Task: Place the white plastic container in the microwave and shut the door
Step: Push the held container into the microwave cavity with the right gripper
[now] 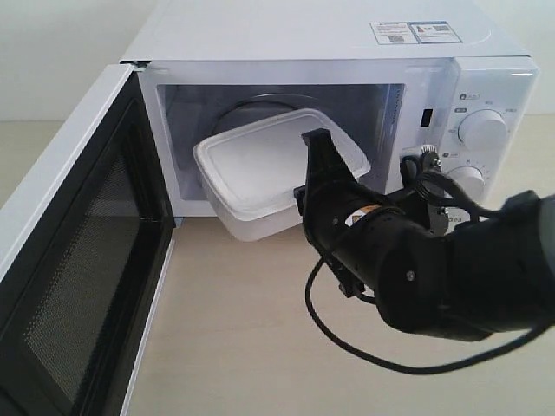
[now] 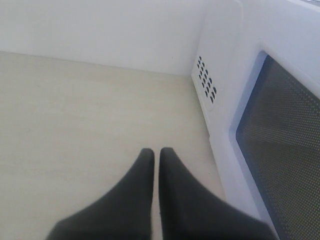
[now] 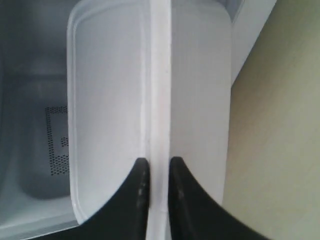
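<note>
The white plastic container (image 1: pixel 260 169) hangs tilted in the mouth of the microwave (image 1: pixel 347 52), partly inside the cavity, over the glass turntable (image 1: pixel 251 108). My right gripper (image 1: pixel 314 165) is shut on the container's rim; in the right wrist view the fingers (image 3: pixel 139 185) pinch the lid edge of the container (image 3: pixel 110 90). The door (image 1: pixel 78 260) stands wide open at the left. My left gripper (image 2: pixel 156 155) is shut on nothing, well above the tabletop beside the door's window (image 2: pixel 285 145). It does not show in the exterior view.
The microwave's dials (image 1: pixel 483 130) sit on its right panel. A black cable (image 1: pixel 347 334) loops under the right arm over the beige table (image 1: pixel 234 329). Vent holes (image 2: pixel 206 83) mark the microwave's side wall in the left wrist view.
</note>
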### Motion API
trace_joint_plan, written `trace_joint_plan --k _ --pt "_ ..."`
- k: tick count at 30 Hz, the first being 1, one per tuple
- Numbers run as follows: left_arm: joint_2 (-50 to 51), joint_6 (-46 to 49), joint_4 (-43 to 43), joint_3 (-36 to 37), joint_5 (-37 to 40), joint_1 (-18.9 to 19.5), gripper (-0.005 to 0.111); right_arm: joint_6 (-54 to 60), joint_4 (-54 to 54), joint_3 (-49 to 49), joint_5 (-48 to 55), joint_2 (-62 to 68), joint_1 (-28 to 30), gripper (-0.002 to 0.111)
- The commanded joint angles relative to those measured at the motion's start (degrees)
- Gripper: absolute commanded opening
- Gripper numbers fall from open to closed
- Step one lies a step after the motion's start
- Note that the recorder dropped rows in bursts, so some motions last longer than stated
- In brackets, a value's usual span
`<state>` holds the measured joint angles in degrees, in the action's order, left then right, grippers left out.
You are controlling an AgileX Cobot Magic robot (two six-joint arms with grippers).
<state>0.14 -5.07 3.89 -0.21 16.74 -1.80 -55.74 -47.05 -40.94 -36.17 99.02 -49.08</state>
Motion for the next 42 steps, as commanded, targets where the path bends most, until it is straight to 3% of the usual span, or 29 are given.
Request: trace_joint_plan --k 1,28,30,34,42 --pt "-0.14 -0.47 -0.1 0.21 -0.04 -0.1 0.004 0.08 2.72 -3.9 -0.65 3.04 2.19 0.0" --pt "-0.14 -0.47 -0.1 0.21 -0.04 -0.1 0.004 4.08 7.59 -15.72 5.14 9.64 10.24 0.0" --pt "-0.14 -0.47 -0.1 0.21 -0.04 -0.1 0.004 4.2 7.59 -15.72 5.14 10.23 10.24 0.008" --pt "-0.14 -0.47 -0.1 0.21 -0.04 -0.1 0.004 1.04 9.7 -15.72 6.09 12.45 10.24 0.034" --pt "-0.14 -0.47 -0.1 0.21 -0.04 -0.1 0.004 0.59 15.88 -15.72 2.97 12.92 10.24 0.036"
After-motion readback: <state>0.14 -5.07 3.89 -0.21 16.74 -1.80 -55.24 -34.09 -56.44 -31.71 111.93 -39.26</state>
